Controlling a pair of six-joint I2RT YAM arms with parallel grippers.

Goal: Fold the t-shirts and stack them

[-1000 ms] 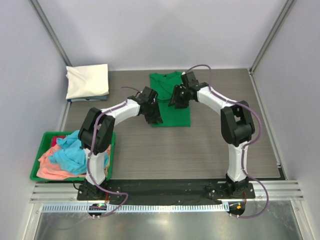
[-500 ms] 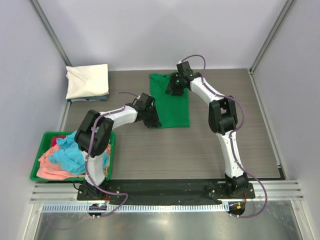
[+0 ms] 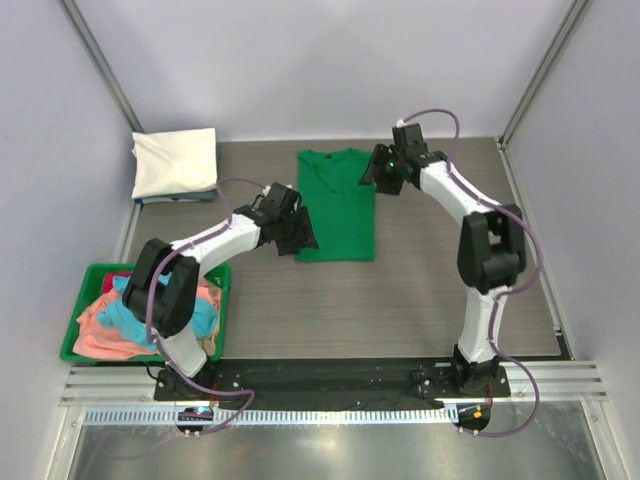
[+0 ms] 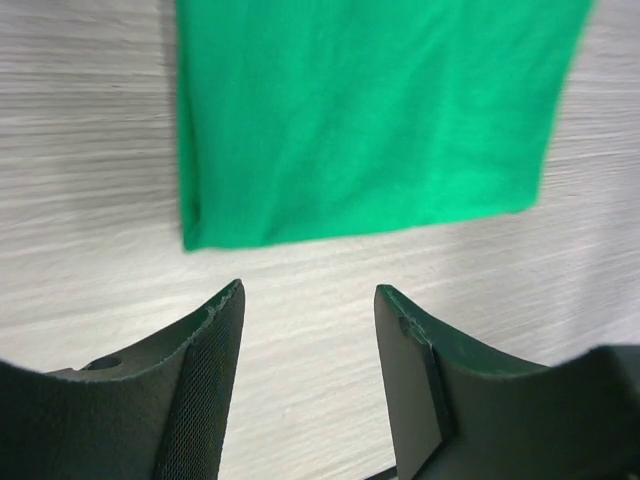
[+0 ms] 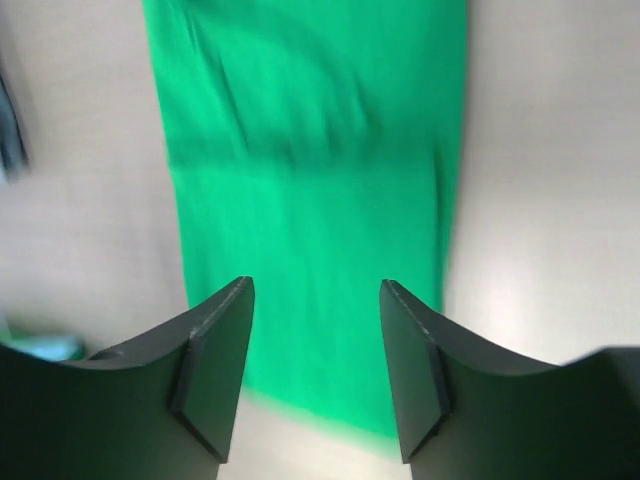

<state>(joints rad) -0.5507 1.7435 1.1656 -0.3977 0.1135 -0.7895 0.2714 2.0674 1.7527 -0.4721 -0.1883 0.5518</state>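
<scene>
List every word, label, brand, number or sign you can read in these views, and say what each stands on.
None: no text can be read in any view.
The plain bright green cotton t-shirt, the folded cream-white t-shirt and the rigid green plastic bin show no print, label or number.

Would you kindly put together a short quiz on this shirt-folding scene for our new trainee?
1. True or false: the left gripper is shut on the green shirt.
2. Where do the crumpled shirts lie? A) in the bin B) on the green shirt C) in the left gripper
3. Fill in: seen from the top camera, the cream shirt lies folded at the back-____ corner.

Key: 1 false (its jaws are open and empty, just short of the shirt's corner); 2 A; 3 left.
</scene>
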